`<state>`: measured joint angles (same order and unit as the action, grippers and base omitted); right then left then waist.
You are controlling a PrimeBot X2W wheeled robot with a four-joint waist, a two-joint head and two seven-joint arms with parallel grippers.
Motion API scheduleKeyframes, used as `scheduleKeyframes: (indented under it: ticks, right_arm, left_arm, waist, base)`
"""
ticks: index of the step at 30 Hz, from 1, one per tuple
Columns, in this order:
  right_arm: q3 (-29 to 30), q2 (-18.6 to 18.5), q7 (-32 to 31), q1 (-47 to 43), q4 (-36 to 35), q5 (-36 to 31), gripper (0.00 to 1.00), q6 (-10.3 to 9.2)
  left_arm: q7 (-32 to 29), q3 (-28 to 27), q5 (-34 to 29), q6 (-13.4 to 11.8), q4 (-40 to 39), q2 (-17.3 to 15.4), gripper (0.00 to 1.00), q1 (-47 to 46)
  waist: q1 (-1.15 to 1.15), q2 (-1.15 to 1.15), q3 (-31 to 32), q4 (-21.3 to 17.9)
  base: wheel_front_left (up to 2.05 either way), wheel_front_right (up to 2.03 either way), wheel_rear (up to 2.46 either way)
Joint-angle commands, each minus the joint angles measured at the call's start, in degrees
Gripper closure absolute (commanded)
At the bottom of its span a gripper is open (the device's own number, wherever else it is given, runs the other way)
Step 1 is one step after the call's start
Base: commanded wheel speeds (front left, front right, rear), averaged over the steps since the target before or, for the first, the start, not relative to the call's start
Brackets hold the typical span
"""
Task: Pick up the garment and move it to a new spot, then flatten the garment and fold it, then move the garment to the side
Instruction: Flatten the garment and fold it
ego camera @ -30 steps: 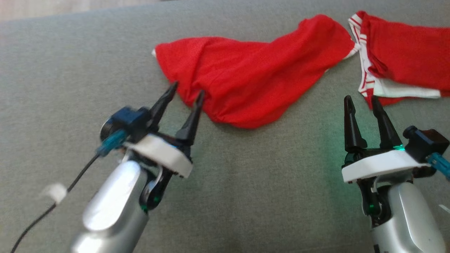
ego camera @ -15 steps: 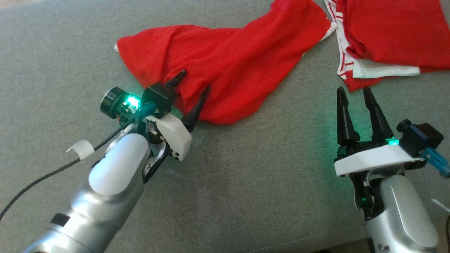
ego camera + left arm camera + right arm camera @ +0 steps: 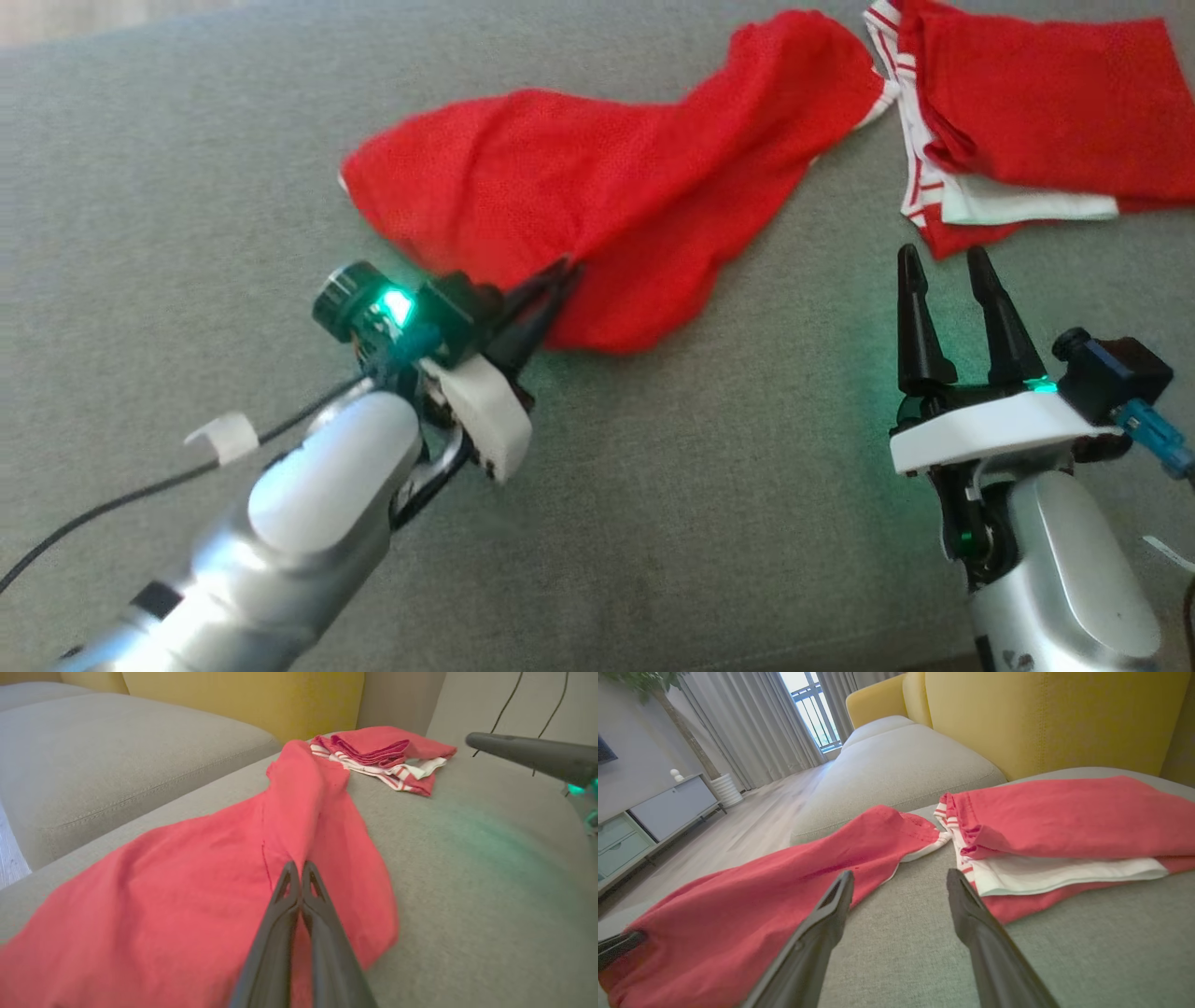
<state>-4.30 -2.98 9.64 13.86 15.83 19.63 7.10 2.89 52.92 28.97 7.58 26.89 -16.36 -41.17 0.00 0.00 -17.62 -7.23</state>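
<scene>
Grey sofa (image 3: 187,140): left claw (image 3: 551,285) stretched forward, pinching red garment (image 3: 607,187).

Between the black jaws of the left gripper (image 3: 563,273), the garment (image 3: 597,187) is plain red. Beyond the right gripper's (image 3: 941,257) black jaws, the folded garment (image 3: 1046,112) is red with white, striped trim. Grey sofa cushion (image 3: 747,485), mustard-yellow backrest (image 3: 1041,714).

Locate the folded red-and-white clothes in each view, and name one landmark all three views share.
Head view: folded clothes at the top right corner.
Left wrist view: top centre, at the far end of the cushion.
Right wrist view: right half, mid-height.
Shared landmark: the loose red garment, lying left of the folded clothes in every view.
</scene>
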Motion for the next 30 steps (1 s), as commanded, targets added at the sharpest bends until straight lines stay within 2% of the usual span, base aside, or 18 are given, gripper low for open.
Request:
scheduleKeyframes:
  ticks: [1,8,14,20,24,30]
  right_arm:
    - [-1.0,0.1,0.4,0.9,-1.5,-0.3,0.00,0.39]
    - [-0.4,0.1,-0.2,-0.1,-1.4,-0.5,0.00,0.39]
    - [-0.8,0.1,-0.6,-0.4,-1.6,-0.4,0.00,0.39]
    - [-2.0,0.1,-0.8,0.7,-1.9,-0.1,0.00,0.39]
    - [-2.8,0.1,-0.6,1.5,-1.7,0.1,0.00,0.39]
    - [-3.7,0.1,-0.2,2.5,-1.5,0.4,0.00,0.39]
  left_arm:
    - [0.5,-0.3,1.3,-0.1,-3.6,-2.7,1.00,-0.2]
    - [-1.6,2.7,5.8,-0.1,-15.2,-9.5,1.00,2.1]
    - [-5.4,0.8,7.6,-0.4,-22.2,-16.2,1.00,1.7]
    - [-10.9,1.5,10.2,-0.2,-19.5,-20.1,1.00,-4.2]
    - [-13.2,7.0,11.3,-0.1,-15.8,-23.4,1.00,-11.3]
    - [-13.3,16.9,15.1,-0.1,-9.8,-27.5,1.00,-20.7]
  waist:
    - [0.00,0.00,1.5,1.5]
    - [0.00,0.00,3.6,3.6]
    - [0.00,0.00,3.4,3.9]
    - [0.00,0.00,1.4,2.1]
    - [0.00,0.00,-0.1,0.6]
    - [0.00,0.00,-2.2,-1.7]
  base:
    - [0.00,0.00,0.00]
    - [0.00,0.00,0.00]
    - [0.00,0.00,0.00]
    - [0.00,0.00,0.00]
    - [0.00,0.00,0.00]
    - [0.00,0.00,0.00]
